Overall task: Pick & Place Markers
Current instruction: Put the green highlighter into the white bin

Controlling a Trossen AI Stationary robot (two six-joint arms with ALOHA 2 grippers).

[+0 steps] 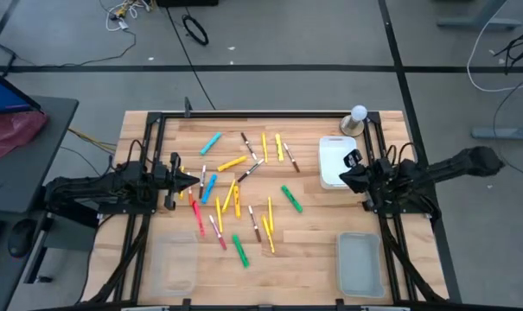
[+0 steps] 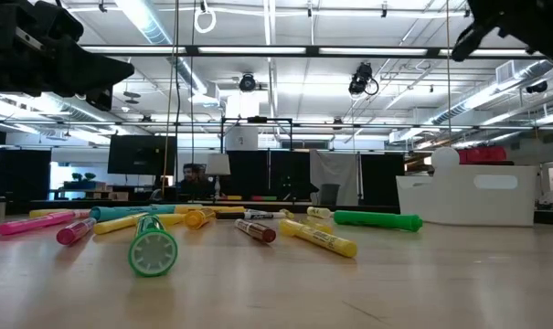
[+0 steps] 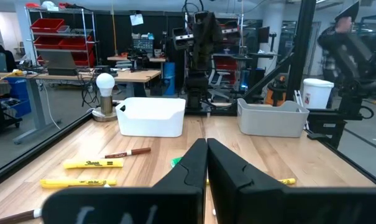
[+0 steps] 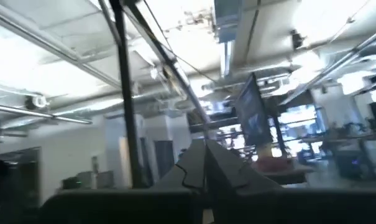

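Several markers (image 1: 239, 194) in yellow, green, light blue, pink and white lie flat and scattered across the middle of the wooden table. The low view shows them too, with one green marker (image 2: 153, 251) end-on at the front. My left gripper (image 1: 194, 180) is shut and level at the left edge of the scatter, clear of the markers; its shut fingers (image 3: 206, 152) point across the table. My right gripper (image 1: 344, 176) is shut at the table's right, beside the white bin. It is tipped upward, so the right wrist view shows the fingers (image 4: 205, 152) against the ceiling.
A white bin (image 1: 334, 164) stands at the far right, with a bulb lamp (image 1: 358, 117) behind it. A clear tray and a grey bin sit near the front edge. A black frame rail (image 1: 261, 113) runs round the table.
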